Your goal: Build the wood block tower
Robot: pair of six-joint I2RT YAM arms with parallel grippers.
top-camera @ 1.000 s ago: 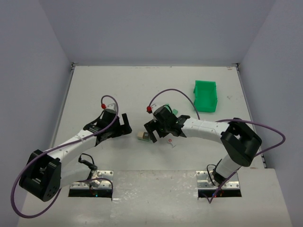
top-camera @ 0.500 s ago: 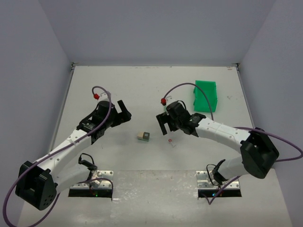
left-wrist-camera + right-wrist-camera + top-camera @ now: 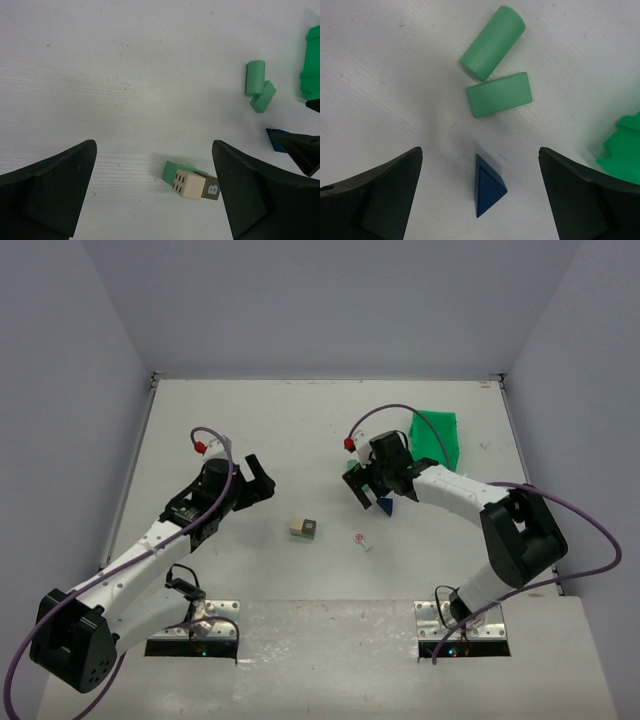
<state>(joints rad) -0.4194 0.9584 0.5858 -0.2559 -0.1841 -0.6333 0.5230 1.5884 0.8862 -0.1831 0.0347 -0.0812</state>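
A tan cube (image 3: 189,183) and a dark block marked B (image 3: 212,188) lie side by side on a light green block; in the top view this cluster (image 3: 303,528) sits mid-table. My left gripper (image 3: 153,146) hovers open behind it, apart from it (image 3: 262,480). The dark blue wedge (image 3: 487,187) lies alone between the fingers of my open right gripper (image 3: 480,150), untouched (image 3: 385,505). Beyond the wedge lie a green cylinder (image 3: 492,43) and a green rectangular block (image 3: 499,94). No other blocks are stacked.
The bright green plastic bin (image 3: 437,440) stands at the right rear, close behind the right arm. A small white and red scrap (image 3: 362,540) lies right of the cluster. Grey walls enclose the table on three sides.
Both grippers have drawn back from the block cluster. The right one swung right and rearward to hover over the blue wedge; the left one rose.
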